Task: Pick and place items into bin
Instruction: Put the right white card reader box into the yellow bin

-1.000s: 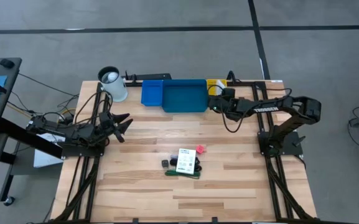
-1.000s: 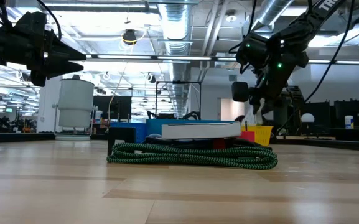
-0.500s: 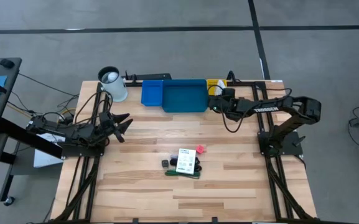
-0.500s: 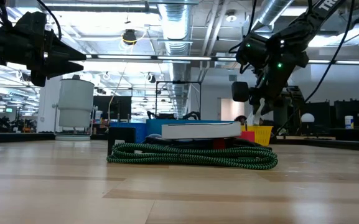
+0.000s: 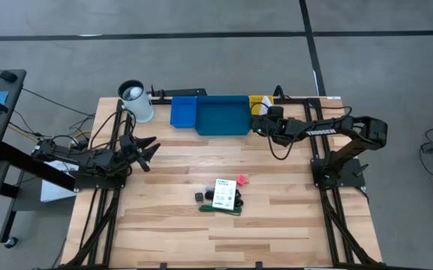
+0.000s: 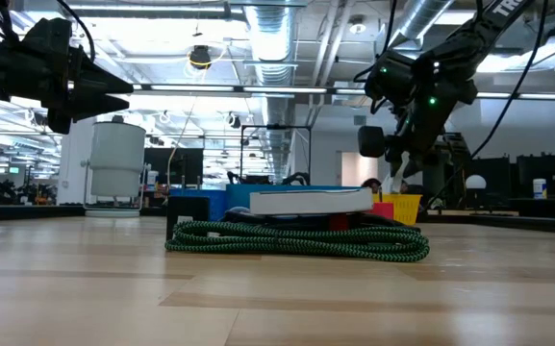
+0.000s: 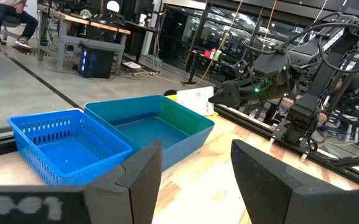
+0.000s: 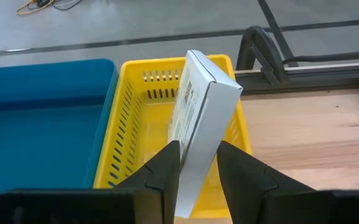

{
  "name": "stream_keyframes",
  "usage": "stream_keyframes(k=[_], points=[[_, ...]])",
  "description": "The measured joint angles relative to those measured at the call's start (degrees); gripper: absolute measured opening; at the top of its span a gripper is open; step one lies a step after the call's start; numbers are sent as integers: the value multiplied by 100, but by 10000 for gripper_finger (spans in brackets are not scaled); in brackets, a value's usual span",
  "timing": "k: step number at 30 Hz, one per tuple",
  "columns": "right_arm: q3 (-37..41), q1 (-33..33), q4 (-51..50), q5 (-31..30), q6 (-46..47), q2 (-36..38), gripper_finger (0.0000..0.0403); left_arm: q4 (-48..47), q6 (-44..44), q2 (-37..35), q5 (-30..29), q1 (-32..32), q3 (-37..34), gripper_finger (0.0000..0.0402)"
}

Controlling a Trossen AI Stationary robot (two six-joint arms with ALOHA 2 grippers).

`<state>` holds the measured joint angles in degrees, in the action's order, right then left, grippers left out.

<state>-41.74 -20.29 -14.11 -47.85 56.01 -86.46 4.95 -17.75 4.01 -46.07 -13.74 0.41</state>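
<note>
Right gripper [image 8: 195,165] grips a white box [image 8: 201,118] — over the yellow basket [image 8: 135,124].

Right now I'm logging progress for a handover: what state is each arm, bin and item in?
Right gripper: shut on a white box, over the yellow basket.
Left gripper: open, empty, raised at the table's left side.
Teal bin: empty.
Blue basket: empty.
White card with green print: on the table.
Pink-red cube: on the table.
White cylindrical cup: upright.

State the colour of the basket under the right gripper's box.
Yellow basket, clearest in the right wrist view.
</note>
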Motion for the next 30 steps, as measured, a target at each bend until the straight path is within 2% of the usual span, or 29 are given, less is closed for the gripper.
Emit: stream_keyframes(k=[30], points=[[0,4,17,303,-48,0,103,0,0,2,0,0,-1,181]])
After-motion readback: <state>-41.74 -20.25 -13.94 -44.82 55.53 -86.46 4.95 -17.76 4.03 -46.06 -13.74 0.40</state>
